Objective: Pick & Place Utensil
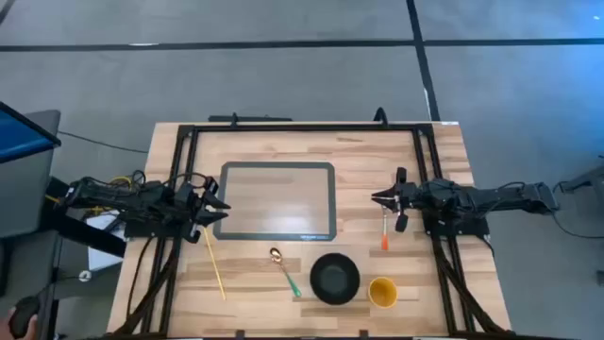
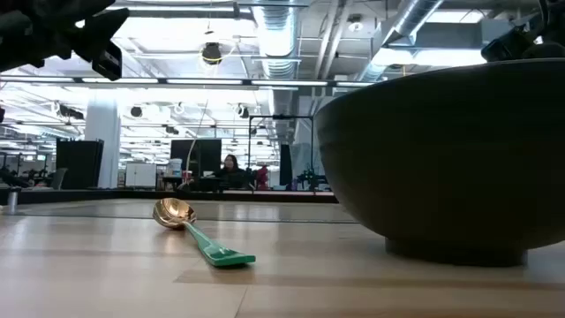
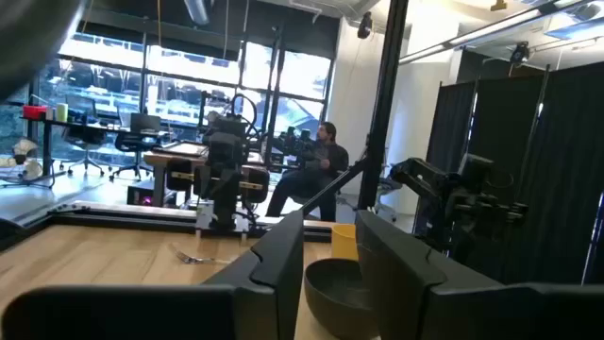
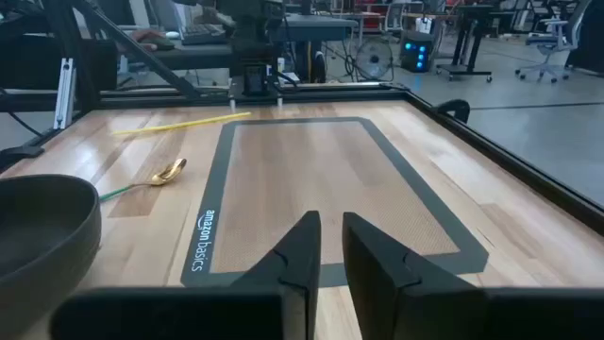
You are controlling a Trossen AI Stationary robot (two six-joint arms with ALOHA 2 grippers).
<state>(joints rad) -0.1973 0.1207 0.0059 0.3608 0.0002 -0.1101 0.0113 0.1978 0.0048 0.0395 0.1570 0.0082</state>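
Observation:
A gold spoon with a green handle (image 1: 283, 271) lies flat on the wood near the front, left of a black bowl (image 1: 334, 279). A long yellow stick (image 1: 214, 263) lies in front of my left gripper (image 1: 219, 210). That gripper hovers at the mat's left edge, open and empty. An orange-handled fork (image 1: 384, 231) lies just in front of my right gripper (image 1: 382, 198). It hovers off the mat's right edge with only a narrow gap between its fingers (image 4: 304, 247) and nothing in it. The low view shows the spoon (image 2: 199, 231) lying bowl up.
A grey-bordered mat (image 1: 278, 200) fills the table's middle. A yellow cup (image 1: 382, 292) stands right of the bowl at the front. A black frame (image 1: 302, 127) runs along the far edge and down both sides. People sit in the room beyond the table.

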